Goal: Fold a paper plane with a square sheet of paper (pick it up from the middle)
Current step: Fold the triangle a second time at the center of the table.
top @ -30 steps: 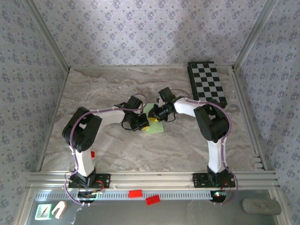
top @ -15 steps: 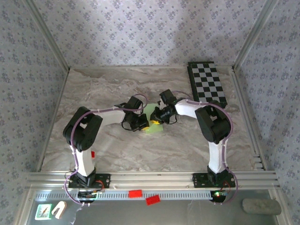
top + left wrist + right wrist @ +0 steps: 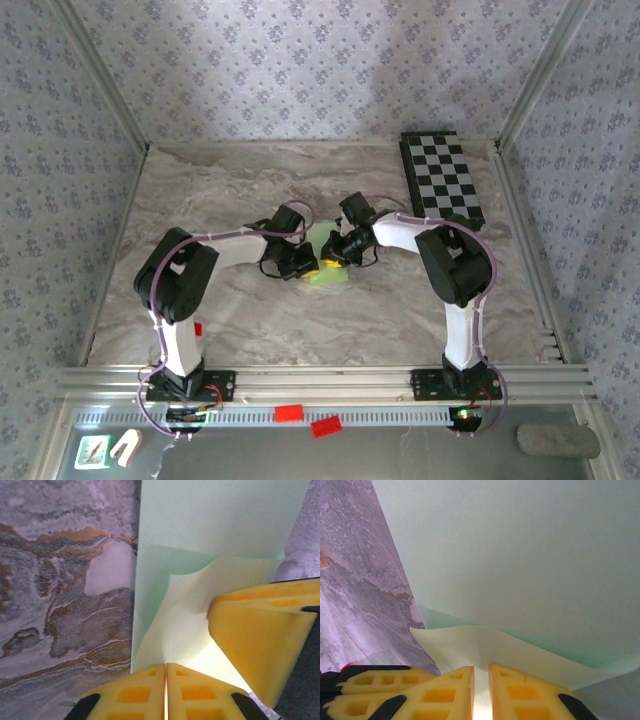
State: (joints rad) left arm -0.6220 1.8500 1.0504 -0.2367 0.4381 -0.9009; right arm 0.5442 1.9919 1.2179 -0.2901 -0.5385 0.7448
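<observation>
The square sheet of paper [image 3: 328,276] is light green and lies mid-table with part of it lifted into a pale flap [image 3: 190,615]. My left gripper [image 3: 309,268] comes at it from the left. Its yellow jaws [image 3: 165,669] are pressed together, and the flap's crease runs into their seam. From the right, my right gripper [image 3: 336,258] meets it; one of its yellow fingers [image 3: 255,640] sits close beside the left jaws. In the right wrist view the flap [image 3: 485,645] dips between the right jaws [image 3: 481,674], which stand a sliver apart on it.
A black-and-white checkered board [image 3: 443,183] lies at the back right of the marble table [image 3: 210,190]. Patterned walls close in the back and sides. Two small red blocks [image 3: 288,411] sit on the rail in front of the arm bases.
The right gripper has edged a little toward the front of the table. The left arm has barely moved.
</observation>
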